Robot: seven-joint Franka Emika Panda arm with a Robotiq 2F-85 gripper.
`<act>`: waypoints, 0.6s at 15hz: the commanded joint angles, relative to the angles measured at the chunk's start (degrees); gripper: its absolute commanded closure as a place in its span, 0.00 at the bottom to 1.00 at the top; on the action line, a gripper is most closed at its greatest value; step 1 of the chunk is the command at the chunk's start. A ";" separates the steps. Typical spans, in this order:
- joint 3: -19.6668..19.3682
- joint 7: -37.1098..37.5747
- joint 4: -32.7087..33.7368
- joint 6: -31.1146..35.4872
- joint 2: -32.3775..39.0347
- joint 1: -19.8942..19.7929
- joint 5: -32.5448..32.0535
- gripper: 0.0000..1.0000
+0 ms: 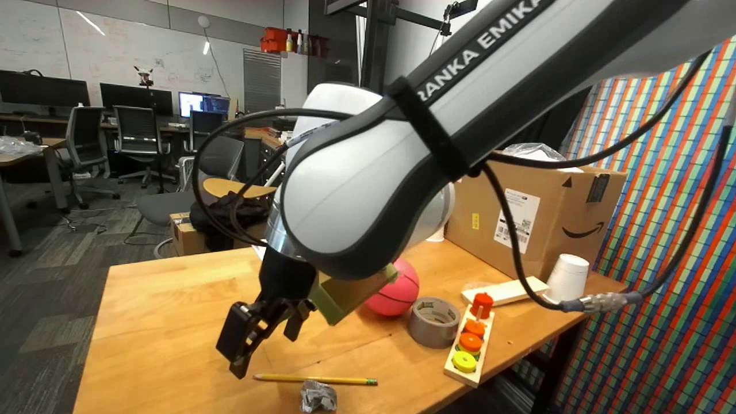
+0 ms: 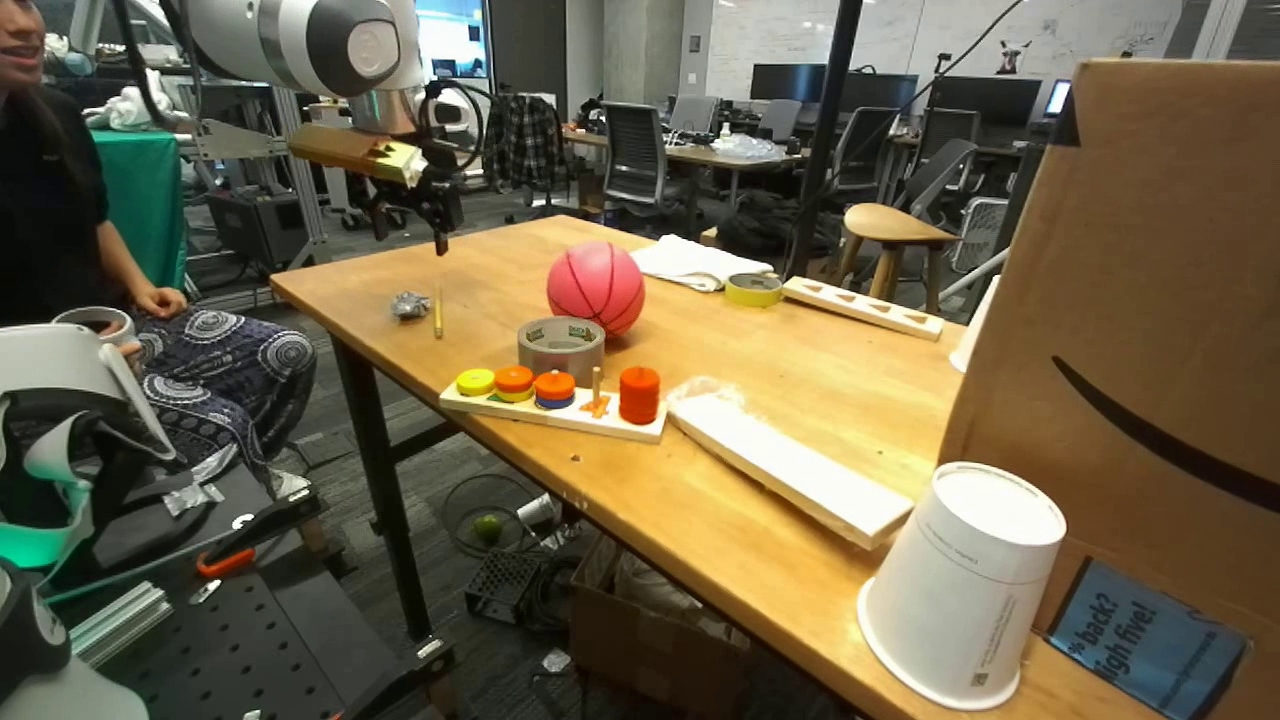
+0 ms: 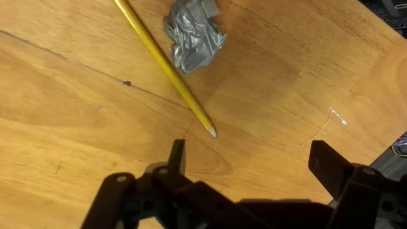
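Note:
My gripper is open and empty, above the wooden table near one end. It also shows in both exterior views and in the wrist view, where its two dark fingers stand wide apart. A yellow pencil lies on the table, its tip just ahead of the left finger and not between the fingers. The pencil shows in both exterior views. A crumpled silver-grey lump lies beside the pencil. It also shows in both exterior views.
A pink ball, grey tape roll and ring-stacking toy stand mid-table. A white plank, paper cup and big cardboard box stand farther along. A cloth and yellow tape roll lie behind. A person sits nearby.

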 commanded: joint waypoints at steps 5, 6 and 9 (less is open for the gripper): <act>-0.66 -3.29 6.26 -4.17 6.65 -3.13 0.85 0.00; -1.27 -3.17 6.34 -4.91 6.57 -3.77 0.40 0.00; -3.72 -2.98 6.05 -7.79 5.52 -6.04 -0.67 0.00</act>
